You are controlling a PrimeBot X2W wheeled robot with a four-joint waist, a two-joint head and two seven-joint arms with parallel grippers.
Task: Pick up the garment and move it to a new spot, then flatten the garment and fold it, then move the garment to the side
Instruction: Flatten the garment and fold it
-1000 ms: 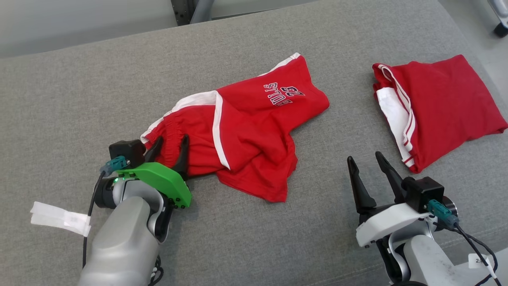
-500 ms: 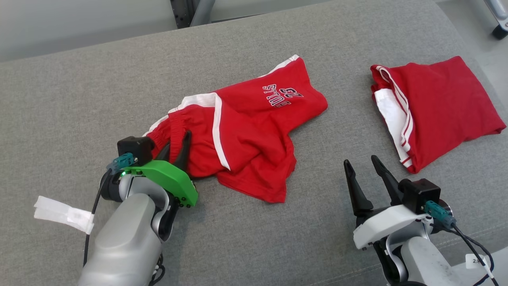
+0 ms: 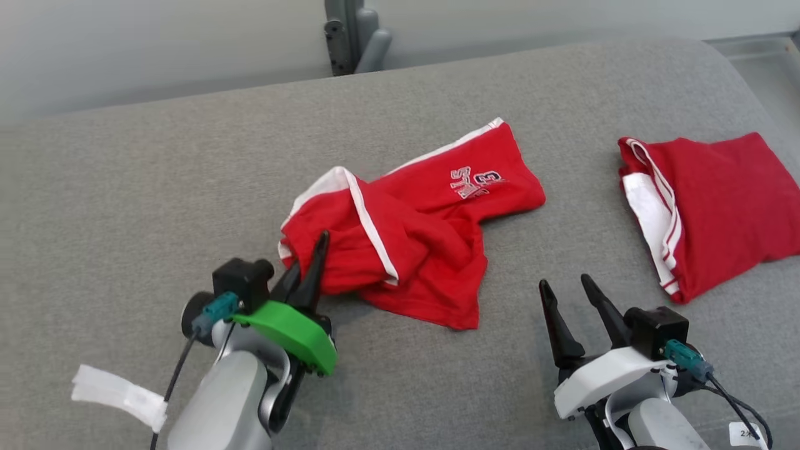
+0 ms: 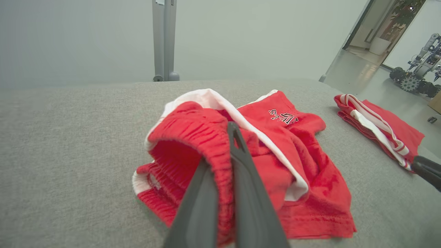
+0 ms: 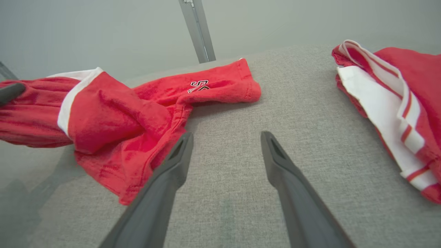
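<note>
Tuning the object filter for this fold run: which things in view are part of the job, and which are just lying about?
In the job:
red shorts, crumpled
left gripper, shut on the red shorts
right gripper, open and empty

Lying about:
folded red garment, on the right
white tape strip, lower left
grey post at the back

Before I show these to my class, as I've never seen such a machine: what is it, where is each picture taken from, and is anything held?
It is a two-armed robot at a grey padded surface. One picture looks down from its head; the other two look forward from each wrist. The left gripper, with the green bracket, is shut on the waistband of the crumpled red shorts. The right gripper is open and holds nothing. A second red garment lies folded to the right.
</note>
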